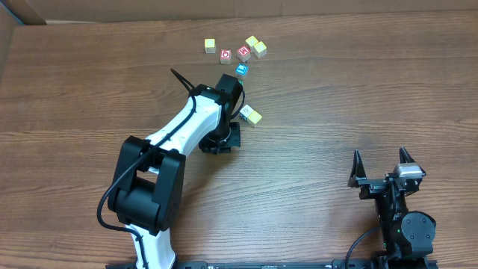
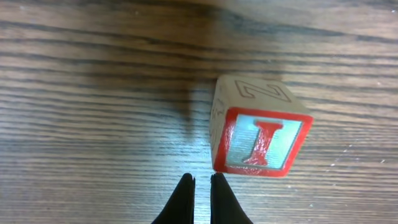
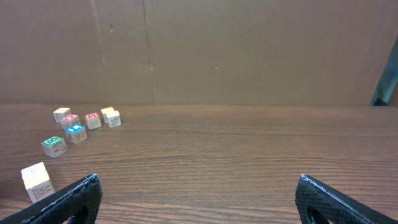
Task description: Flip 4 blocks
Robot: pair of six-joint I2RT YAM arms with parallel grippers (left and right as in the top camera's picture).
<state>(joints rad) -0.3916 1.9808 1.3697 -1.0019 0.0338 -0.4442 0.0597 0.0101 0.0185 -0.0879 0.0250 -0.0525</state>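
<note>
A wooden block (image 2: 261, 130) sits right of centre in the left wrist view, with a red-framed face printed with a red I turned toward the camera and a pale outlined face on top. My left gripper (image 2: 202, 180) is shut with nothing in it, its tips just below and left of that block. From overhead, this block (image 1: 252, 115) lies beside the left gripper (image 1: 237, 107). Farther back are a blue block (image 1: 241, 70), a red-marked block (image 1: 243, 52) and yellow blocks (image 1: 256, 46). A green block (image 3: 53, 145) shows in the right wrist view. My right gripper (image 1: 380, 153) stands open and empty at the front right.
A cube with a red ring (image 1: 225, 54) and another yellow cube (image 1: 210, 45) sit at the back with the cluster. A brown cardboard wall (image 3: 199, 50) closes the far side of the wooden table (image 1: 358, 90). The left arm (image 1: 179, 134) stretches diagonally across the table.
</note>
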